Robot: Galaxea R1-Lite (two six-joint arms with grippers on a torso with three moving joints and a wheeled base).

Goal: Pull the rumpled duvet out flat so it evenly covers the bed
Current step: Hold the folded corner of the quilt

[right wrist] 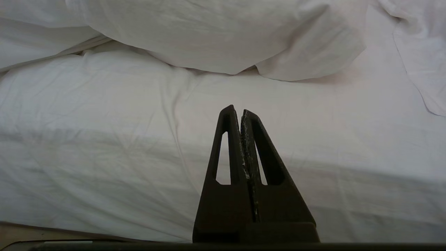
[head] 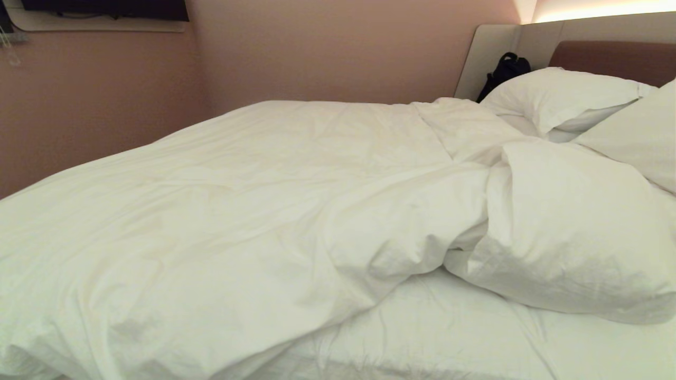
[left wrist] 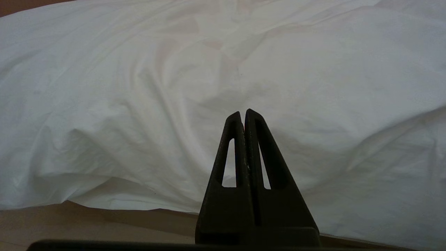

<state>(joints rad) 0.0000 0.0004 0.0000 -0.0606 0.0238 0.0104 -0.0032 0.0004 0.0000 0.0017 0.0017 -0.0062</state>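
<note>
Both of my grippers are sitting pinched together and holding nothing: left gripper (left wrist: 243, 112) is pointing at the hanging side of the duvet (head: 253, 211), right gripper (right wrist: 236, 108) is pointing at the bare sheet (right wrist: 139, 139) of the bed (head: 449, 338). Neither one is touching any cloth, and neither is showing in the head view.

That duvet is lying spread over the far and left part of the mattress, while its near right corner (head: 570, 248) is folded back into a thick puffy roll beside the pillows (head: 560, 97), leaving sheet uncovered in front of me.

Here is what I am worrying about. White is lying on white, so I am risking pinching the sheet along with the quilt, or instead of it, and dragging the fitted layer loose. Grabbing only a thin top crease of the roll is another hazard: the cover could be slipping out of narrow tips as the filling's weight resists. Pulling one corner alone could be skewing the whole quilt, and on the left it is already draping low over the bed's edge, so extra drag there could be sliding it floorward. A tug toward the headboard (head: 612, 58) might also be shoving the pillows askew.
</note>
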